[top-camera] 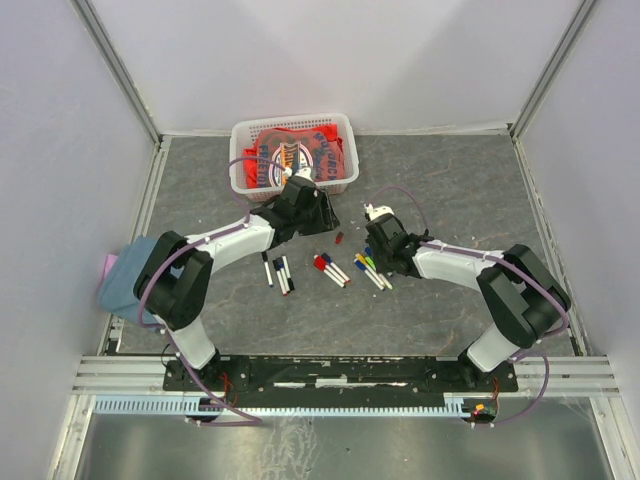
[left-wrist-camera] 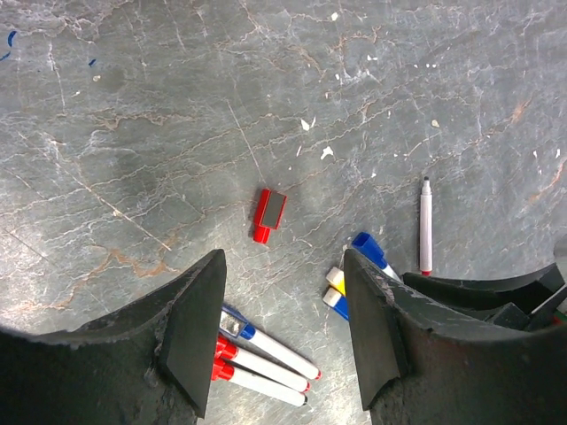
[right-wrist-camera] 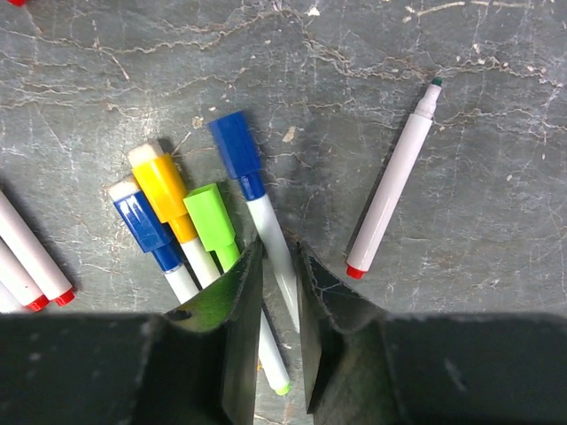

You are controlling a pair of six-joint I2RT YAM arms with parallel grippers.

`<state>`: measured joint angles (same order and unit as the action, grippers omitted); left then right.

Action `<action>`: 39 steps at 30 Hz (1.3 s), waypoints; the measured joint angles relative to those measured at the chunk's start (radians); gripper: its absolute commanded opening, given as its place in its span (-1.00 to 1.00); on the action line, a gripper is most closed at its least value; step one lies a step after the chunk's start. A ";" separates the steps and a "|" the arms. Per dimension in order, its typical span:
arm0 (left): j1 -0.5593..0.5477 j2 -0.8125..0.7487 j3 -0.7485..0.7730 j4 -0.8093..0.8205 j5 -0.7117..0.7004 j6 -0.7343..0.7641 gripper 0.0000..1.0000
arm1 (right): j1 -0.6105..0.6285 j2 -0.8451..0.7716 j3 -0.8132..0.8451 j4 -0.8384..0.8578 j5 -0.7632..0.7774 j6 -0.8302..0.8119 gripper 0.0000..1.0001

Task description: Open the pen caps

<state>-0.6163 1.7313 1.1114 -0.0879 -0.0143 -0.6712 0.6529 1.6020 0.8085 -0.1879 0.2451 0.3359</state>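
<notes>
The left gripper [left-wrist-camera: 282, 305] hangs over the grey veined table [left-wrist-camera: 133, 115] with its fingers spread wide and nothing held. A loose red cap [left-wrist-camera: 268, 215] lies alone just beyond the gap. Three capped pens [left-wrist-camera: 261, 370], two red and one blue, lie near the left finger. At the right finger lie a blue-capped pen [left-wrist-camera: 370, 251], a yellow cap and another blue cap [left-wrist-camera: 336, 277]. Farther right is an uncapped pen [left-wrist-camera: 425, 228].

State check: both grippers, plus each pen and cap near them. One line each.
left gripper: open, empty
right gripper: shut on blue pen
blue pen: capped
other blue pen: capped
yellow pen: capped
green pen: capped
bare pen: uncapped, tip exposed
red cap: off, lying loose
</notes>
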 measured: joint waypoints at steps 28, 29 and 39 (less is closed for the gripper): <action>0.005 -0.014 -0.111 0.217 0.322 -0.202 0.31 | 0.006 -0.212 -0.024 -0.012 -0.066 -0.008 -0.97; 0.005 -0.014 -0.121 0.241 0.337 -0.217 0.31 | 0.007 -0.218 -0.024 -0.006 -0.080 -0.008 -0.98; 0.003 -0.014 -0.166 0.372 0.412 -0.312 0.31 | 0.013 -0.247 -0.055 0.048 -0.208 0.034 -0.98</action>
<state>-0.6128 1.7176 0.9455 0.2840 0.3977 -0.9836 0.6659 1.3548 0.7540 -0.1398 0.0372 0.3695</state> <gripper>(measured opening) 0.654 0.031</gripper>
